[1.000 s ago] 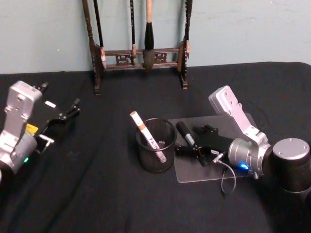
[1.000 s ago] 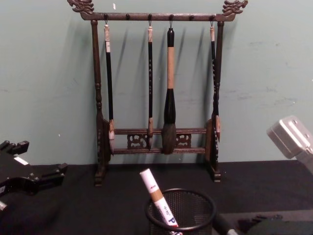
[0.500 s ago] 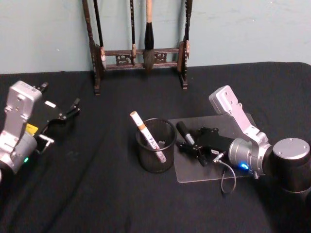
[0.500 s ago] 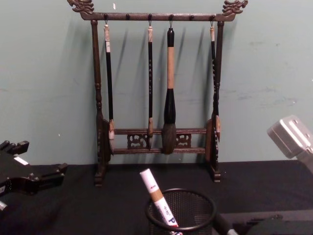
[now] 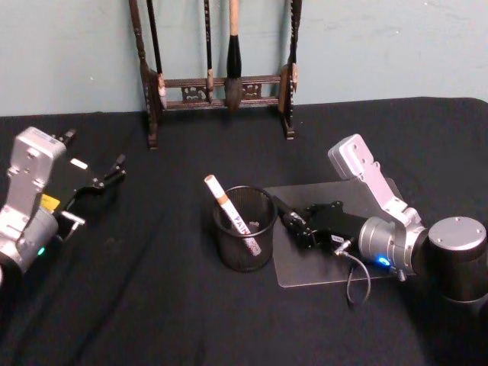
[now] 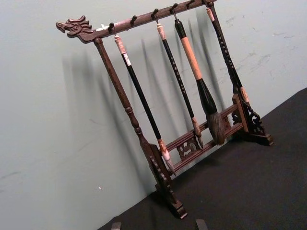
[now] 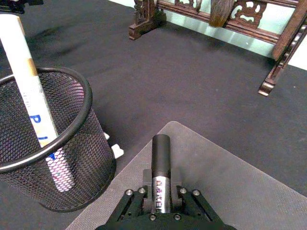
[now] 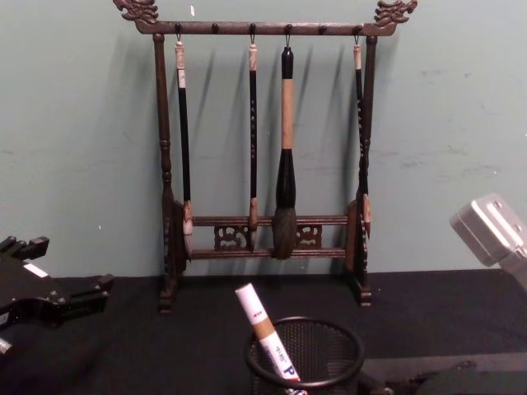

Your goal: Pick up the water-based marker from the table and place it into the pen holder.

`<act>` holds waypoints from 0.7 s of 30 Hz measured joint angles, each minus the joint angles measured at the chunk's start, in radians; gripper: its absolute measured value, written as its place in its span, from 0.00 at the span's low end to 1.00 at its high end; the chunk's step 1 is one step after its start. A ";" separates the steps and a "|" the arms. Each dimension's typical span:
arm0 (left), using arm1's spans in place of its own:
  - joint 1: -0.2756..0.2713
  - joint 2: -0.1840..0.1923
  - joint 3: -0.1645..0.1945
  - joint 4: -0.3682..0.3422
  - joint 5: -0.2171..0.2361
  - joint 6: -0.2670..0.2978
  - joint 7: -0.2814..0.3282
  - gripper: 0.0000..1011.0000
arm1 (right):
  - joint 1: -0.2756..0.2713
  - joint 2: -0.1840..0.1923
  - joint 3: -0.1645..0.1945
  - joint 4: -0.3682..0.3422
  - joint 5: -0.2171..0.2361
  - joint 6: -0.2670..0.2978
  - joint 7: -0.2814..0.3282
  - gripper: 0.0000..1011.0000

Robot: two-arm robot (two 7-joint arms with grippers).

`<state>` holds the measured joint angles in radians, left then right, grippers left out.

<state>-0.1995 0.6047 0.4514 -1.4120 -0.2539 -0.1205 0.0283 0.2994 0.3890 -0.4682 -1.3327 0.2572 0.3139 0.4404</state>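
Note:
A black water-based marker [image 5: 287, 212] [image 7: 161, 160] is held over the grey mat [image 5: 328, 267], its free end pointing towards the pen holder. My right gripper [image 5: 300, 231] [image 7: 160, 195] is shut on its lower barrel. The pen holder [image 5: 238, 252] [image 7: 81, 120] [image 8: 329, 352], a round black mesh cup, stands just left of that gripper. A white marker [image 5: 227, 212] [image 7: 28, 93] [image 8: 262, 327] leans inside it. My left gripper [image 5: 113, 171] [image 8: 100, 288] is parked open at the table's far left.
A tall dark wooden brush rack [image 5: 217, 84] [image 8: 272, 164] [image 6: 182, 96] with several hanging brushes stands at the back against the green wall. Black cloth covers the table [image 5: 152, 305].
My right gripper has closed on the black marker and shifted it a little towards the pen holder. The left arm has not moved.

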 joint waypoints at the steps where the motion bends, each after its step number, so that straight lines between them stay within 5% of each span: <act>1: 0.000 0.000 0.000 0.000 0.000 0.000 0.000 0.99 | 0.000 0.000 0.000 0.000 0.000 0.000 0.000 0.22; 10: 0.000 0.000 0.000 0.000 0.000 0.000 0.000 0.99 | -0.005 -0.001 0.010 -0.005 0.012 -0.013 0.002 0.22; 15: 0.000 0.000 0.000 0.000 0.000 0.000 0.000 0.99 | -0.022 -0.005 0.040 -0.019 0.046 -0.086 0.011 0.22; 21: 0.000 0.000 0.000 0.000 0.000 0.000 0.000 0.99 | -0.047 -0.013 0.084 -0.038 0.107 -0.265 0.041 0.22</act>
<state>-0.1996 0.6047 0.4514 -1.4120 -0.2539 -0.1206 0.0283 0.2524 0.3760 -0.3838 -1.3705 0.3643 0.0490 0.4816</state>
